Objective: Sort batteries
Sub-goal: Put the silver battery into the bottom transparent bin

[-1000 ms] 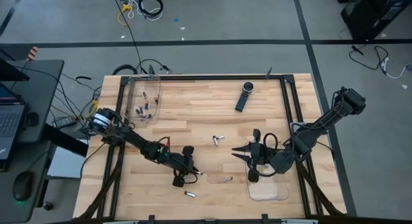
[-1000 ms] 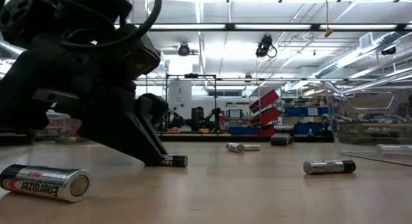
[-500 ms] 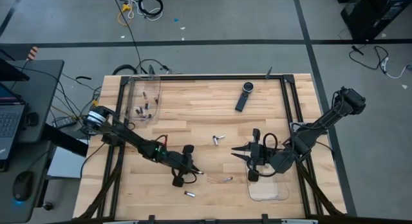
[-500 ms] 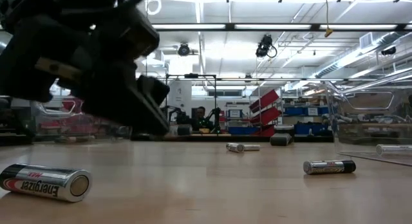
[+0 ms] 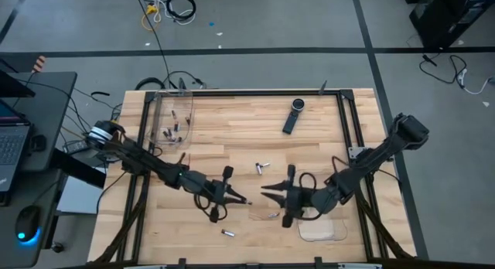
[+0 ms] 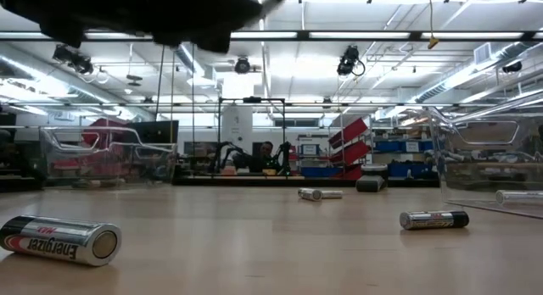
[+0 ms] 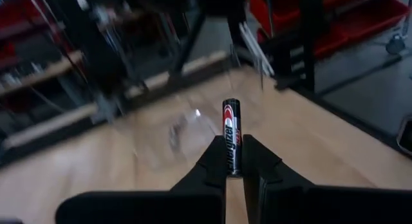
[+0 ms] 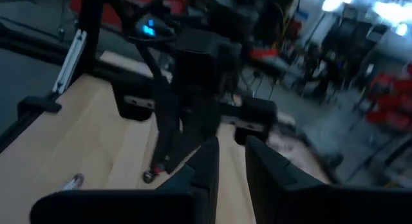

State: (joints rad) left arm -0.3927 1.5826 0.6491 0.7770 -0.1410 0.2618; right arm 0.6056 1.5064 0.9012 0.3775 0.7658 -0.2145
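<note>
Where shelving fills the room, batteries (image 6: 58, 240) dot the wooden table (image 6: 271, 253).

My two arms, dark and slim

Both are black, jointed links; my left arm (image 5: 155, 167) carries a white band near its base, my right arm (image 5: 371, 162) trails looped black cable.

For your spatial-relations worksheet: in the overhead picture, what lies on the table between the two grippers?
High view: only bare wood separates the left gripper from the right gripper. The nearest loose battery lies beside that gap, not in it.
</note>
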